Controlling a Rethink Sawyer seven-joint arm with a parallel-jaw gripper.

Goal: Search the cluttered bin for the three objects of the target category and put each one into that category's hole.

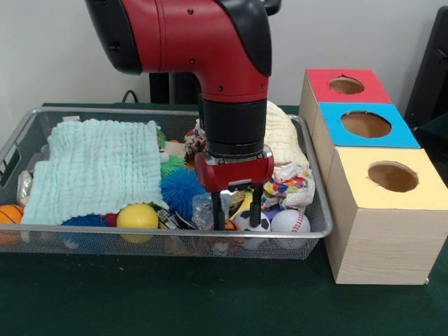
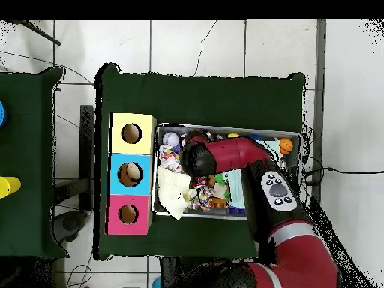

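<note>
The silver wire-mesh bin (image 1: 84, 229) is full of toys and cloths; it also shows in the overhead view (image 2: 225, 126). My gripper (image 1: 238, 213) is open and lowered into the bin's right front part. Its dark fingers (image 1: 218, 212) straddle a yellow item, the right one over a small black-and-white soccer ball (image 1: 252, 222). A baseball (image 1: 290, 221) lies just to the right of them. Three wooden boxes with holes stand beside the bin: red top (image 1: 346, 94), blue top (image 1: 329, 119), yellow top (image 1: 364, 192). In the overhead view the arm's end (image 2: 196, 159) hides the gripper.
A pale green cloth (image 1: 98, 168) covers the bin's left half and a cream cloth (image 1: 283, 136) lies at the back right. Also in the bin are a yellow ball (image 1: 137, 216), a blue spiky ball (image 1: 180, 189) and an orange basketball (image 1: 8, 213). Something tan shows inside the blue box's hole (image 2: 133, 174).
</note>
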